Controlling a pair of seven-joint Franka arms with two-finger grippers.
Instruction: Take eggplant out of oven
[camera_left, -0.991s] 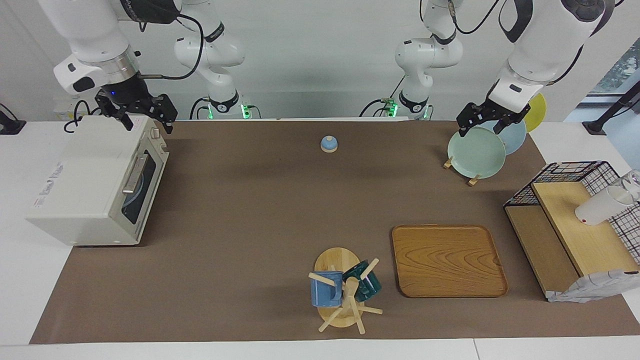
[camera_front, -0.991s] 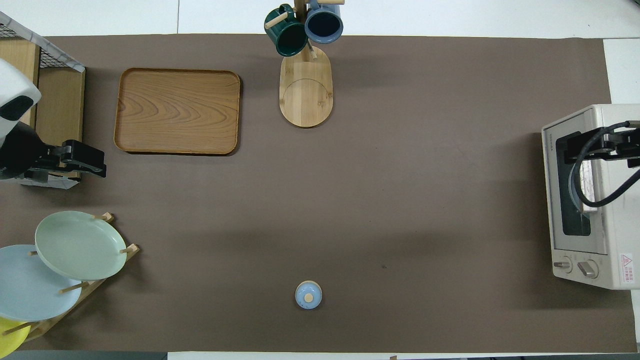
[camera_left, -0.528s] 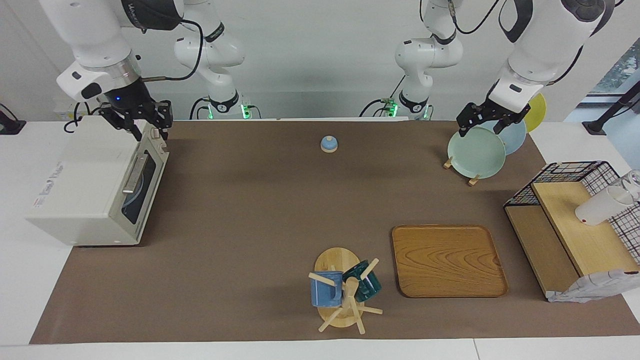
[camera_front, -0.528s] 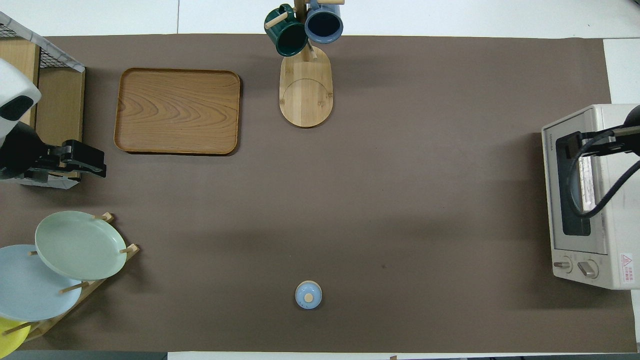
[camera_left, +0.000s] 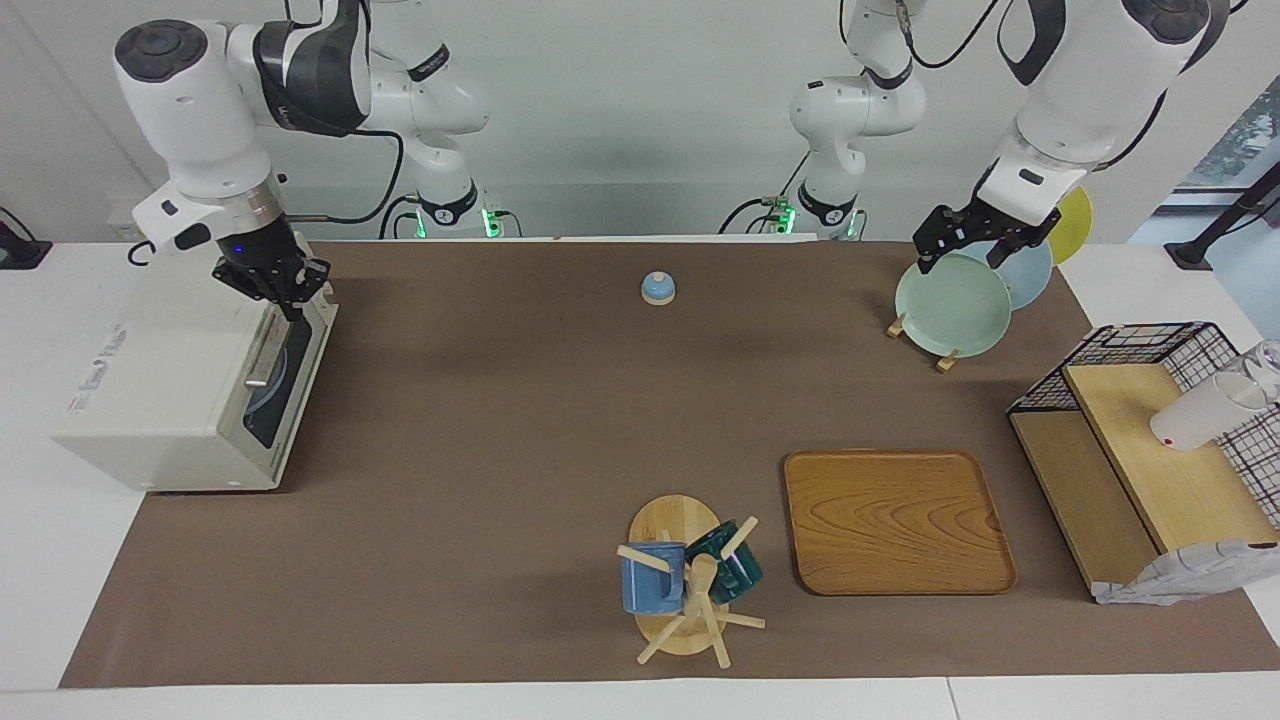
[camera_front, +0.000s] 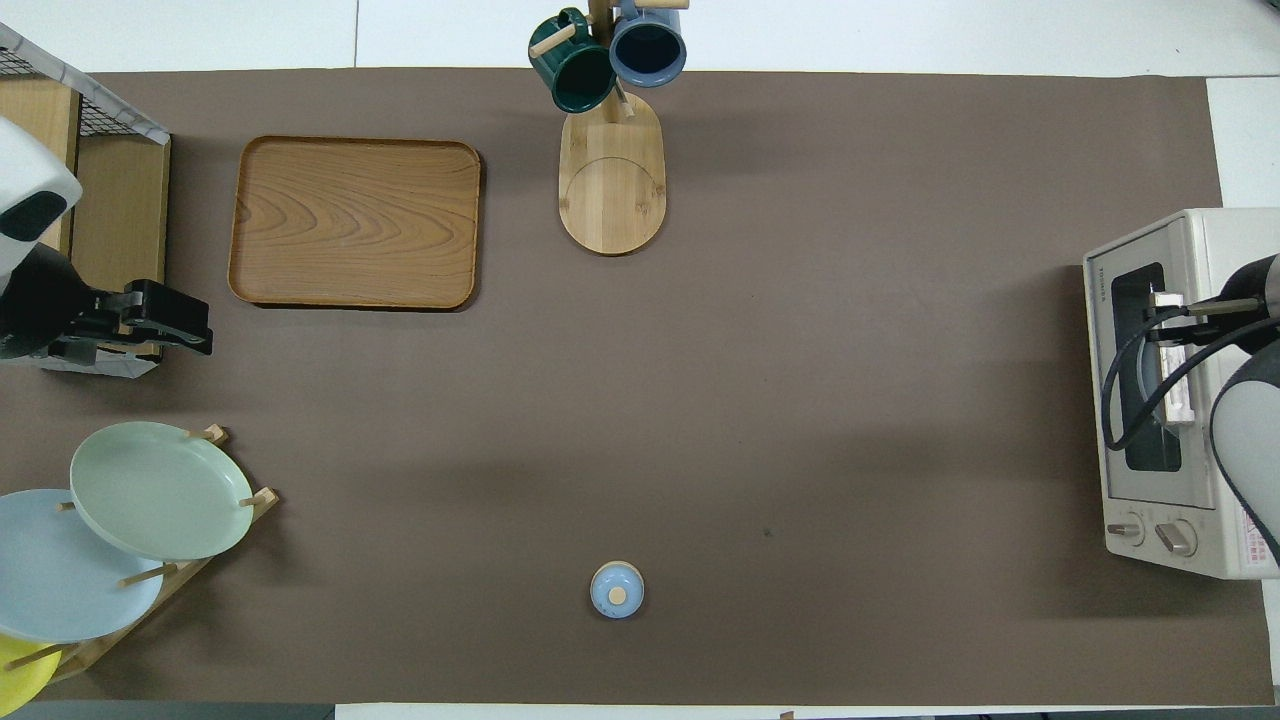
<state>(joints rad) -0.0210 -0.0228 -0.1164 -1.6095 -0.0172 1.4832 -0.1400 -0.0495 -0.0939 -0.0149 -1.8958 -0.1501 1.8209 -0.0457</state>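
Note:
The off-white oven stands at the right arm's end of the table with its glass door closed. A blue plate shows dimly through the window. The eggplant is hidden. My right gripper is shut, its tips down at the door's top edge, by the metal bar handle. I cannot tell whether it touches the handle. My left gripper waits open beside the plate rack with nothing in it.
A rack of plates stands at the left arm's end, with a wire shelf beside it. A wooden tray and a mug tree lie farther from the robots. A small blue lid sits mid-table near the robots.
My right gripper has closed from wide open and come down from over the oven's top corner to the door's top edge. The left arm has not moved.

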